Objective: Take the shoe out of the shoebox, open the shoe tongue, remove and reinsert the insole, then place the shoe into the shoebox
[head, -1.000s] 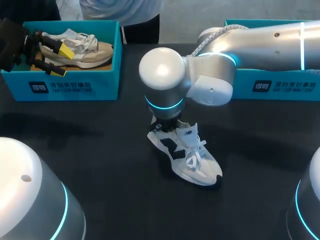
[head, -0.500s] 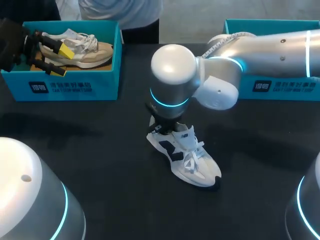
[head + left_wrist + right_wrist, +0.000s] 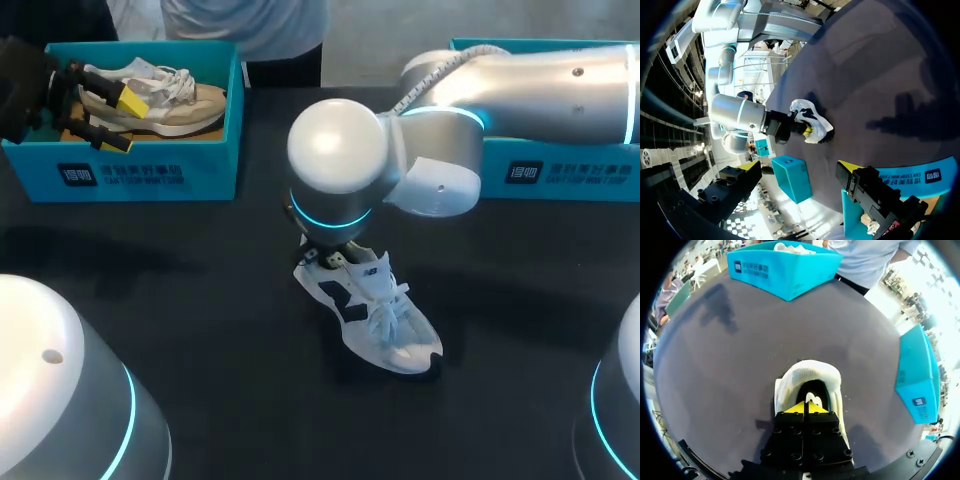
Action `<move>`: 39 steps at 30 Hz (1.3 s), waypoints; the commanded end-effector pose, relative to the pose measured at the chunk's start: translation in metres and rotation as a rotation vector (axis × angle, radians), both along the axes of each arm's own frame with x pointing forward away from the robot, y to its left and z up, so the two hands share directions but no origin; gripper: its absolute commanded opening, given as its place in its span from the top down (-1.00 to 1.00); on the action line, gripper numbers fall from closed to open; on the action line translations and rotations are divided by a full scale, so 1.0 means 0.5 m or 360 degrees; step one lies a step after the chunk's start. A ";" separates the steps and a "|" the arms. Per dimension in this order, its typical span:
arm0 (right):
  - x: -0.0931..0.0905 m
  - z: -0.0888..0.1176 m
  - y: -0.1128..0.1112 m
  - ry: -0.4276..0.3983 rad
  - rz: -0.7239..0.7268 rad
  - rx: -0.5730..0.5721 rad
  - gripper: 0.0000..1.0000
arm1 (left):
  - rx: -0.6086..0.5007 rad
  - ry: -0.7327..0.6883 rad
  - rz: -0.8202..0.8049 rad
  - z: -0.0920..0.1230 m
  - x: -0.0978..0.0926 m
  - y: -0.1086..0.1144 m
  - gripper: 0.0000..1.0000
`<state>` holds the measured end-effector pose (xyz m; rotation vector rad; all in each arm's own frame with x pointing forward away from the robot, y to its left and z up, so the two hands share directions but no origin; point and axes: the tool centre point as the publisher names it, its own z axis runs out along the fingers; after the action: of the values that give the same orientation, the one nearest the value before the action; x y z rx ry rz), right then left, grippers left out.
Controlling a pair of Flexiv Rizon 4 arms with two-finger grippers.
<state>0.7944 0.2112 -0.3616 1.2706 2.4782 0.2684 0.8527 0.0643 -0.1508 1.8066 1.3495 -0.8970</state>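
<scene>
So, white shoe (image 3: 375, 312): upright on its sole near the middle of the counter (image 3: 200, 300), outside both boxes. Heel toward the far side, toe toward the near edge and angled right. White upper, dark side panels, white laces.
Right arm (image 3: 520, 85): comes in from the right and bends down over the shoe's heel end. In the head view its wrist hides most of the pincer.
Right pincer (image 3: 806, 407): yellow tips pressed together with no gap showing, and set down inside the shoe's opening at the heel. Can't tell whether anything thin, such as the insole or lining, is pinched between them.
Shoe in right wrist view (image 3: 810, 375): collar rim curves round ahead of the tips, and the dark inside shows just past them.
Left pincer (image 3: 122, 120): over the left shoebox (image 3: 150, 178) at the far left. Fingers spread wide, nothing held between them.
Beige shoe (image 3: 175, 105): lies inside the left shoebox. One yellow tip is over its heel end, the other near the box's front wall. Can't tell if either touches.
Right shoebox (image 3: 560, 172): teal, at the far right, mostly behind the right arm. Contents not visible.
Left wrist view: white shoe (image 3: 812, 125) well ahead on the counter, with the right pincer at its heel.
</scene>
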 end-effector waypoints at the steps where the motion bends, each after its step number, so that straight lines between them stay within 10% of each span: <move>1: 0.000 0.005 -0.003 -0.0007 -0.0005 -0.0047 1.00 | 0.0000 -0.0004 0.0000 -0.001 0.000 0.000 -1.00; 14: 0.046 -0.067 -0.024 0.0119 0.0050 0.0024 1.00 | 0.0000 -0.0004 0.0000 -0.001 0.000 0.000 -1.00; 28: 0.016 -0.136 0.009 0.0263 0.0094 0.0121 1.00 | 0.0000 -0.0004 0.0000 -0.001 0.000 0.000 -1.00; 39: -0.011 -0.034 0.004 0.0156 0.0121 0.0108 1.00 | 0.0000 -0.0004 0.0000 -0.001 0.000 0.000 -1.00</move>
<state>0.7988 0.2181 -0.3997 1.2507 2.6572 0.3408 0.8527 0.0643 -0.1508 1.8065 1.3495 -0.8970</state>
